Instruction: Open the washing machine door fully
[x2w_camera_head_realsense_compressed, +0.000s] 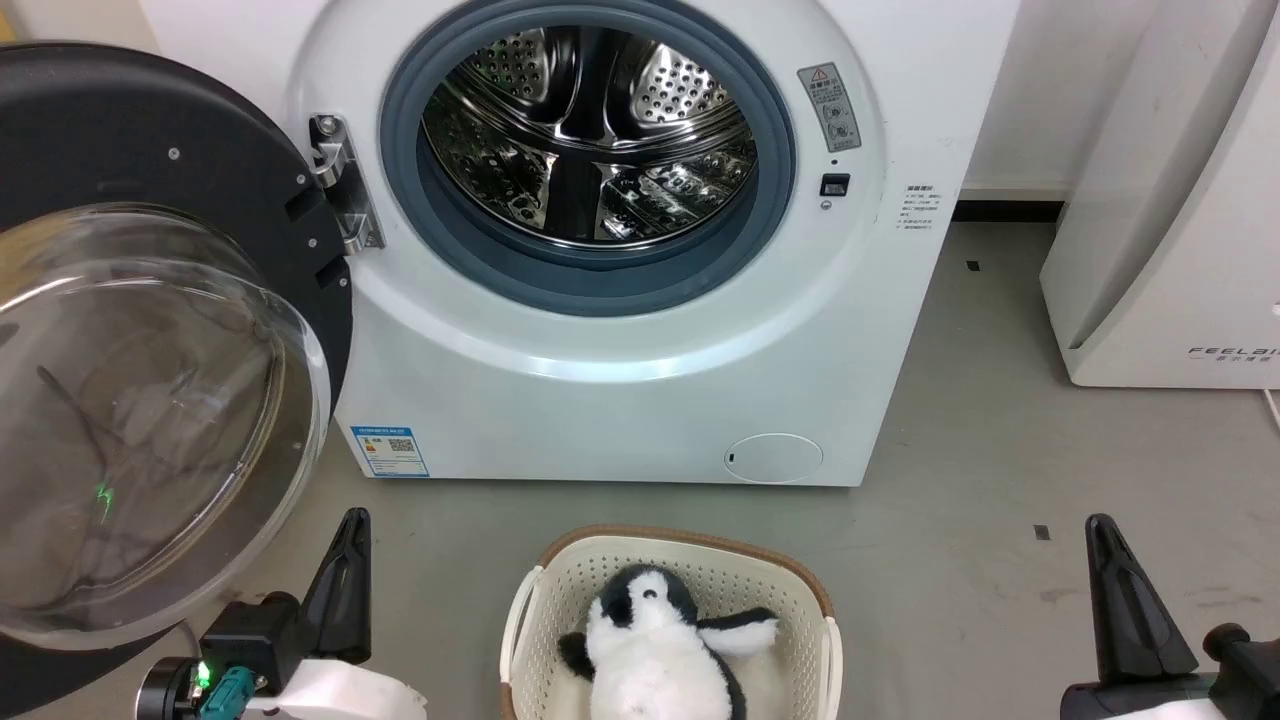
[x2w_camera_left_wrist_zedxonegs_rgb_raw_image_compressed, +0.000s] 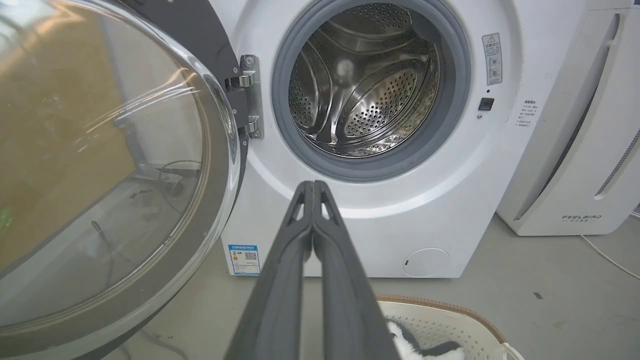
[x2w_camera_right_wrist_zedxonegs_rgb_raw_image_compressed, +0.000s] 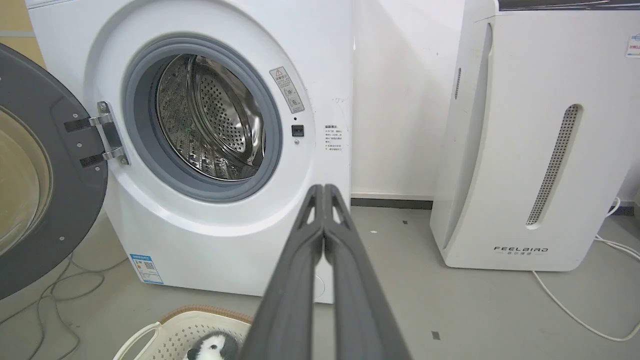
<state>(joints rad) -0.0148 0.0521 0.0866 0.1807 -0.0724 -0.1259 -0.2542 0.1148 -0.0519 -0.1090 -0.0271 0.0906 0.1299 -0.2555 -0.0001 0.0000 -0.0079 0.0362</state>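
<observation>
Washing machine door (x2w_camera_head_realsense_compressed: 120, 120) swung wide; left fingers (x2w_camera_left_wrist_zedxonegs_rgb_raw_image_compressed: 285, 280), right fingers (x2w_camera_right_wrist_zedxonegs_rgb_raw_image_compressed: 297, 280) each pressed together; one basket (x2w_camera_head_realsense_compressed: 760, 590), one penguin (x2w_camera_head_realsense_compressed: 655, 650).

Head downward, wrists level, sharing washing machine (x2w_camera_left_wrist_zedxonegs_rgb_raw_image_compressed: 450, 210)

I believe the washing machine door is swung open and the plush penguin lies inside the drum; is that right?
Not quite: the washing machine door is open, but the plush penguin lies in the basket, as the head view shows.

I get bright, even light, sharp focus; glare streaks the washing machine door (x2w_camera_left_wrist_zedxonegs_rgb_raw_image_compressed: 100, 150); wrist-view edges bow.
</observation>
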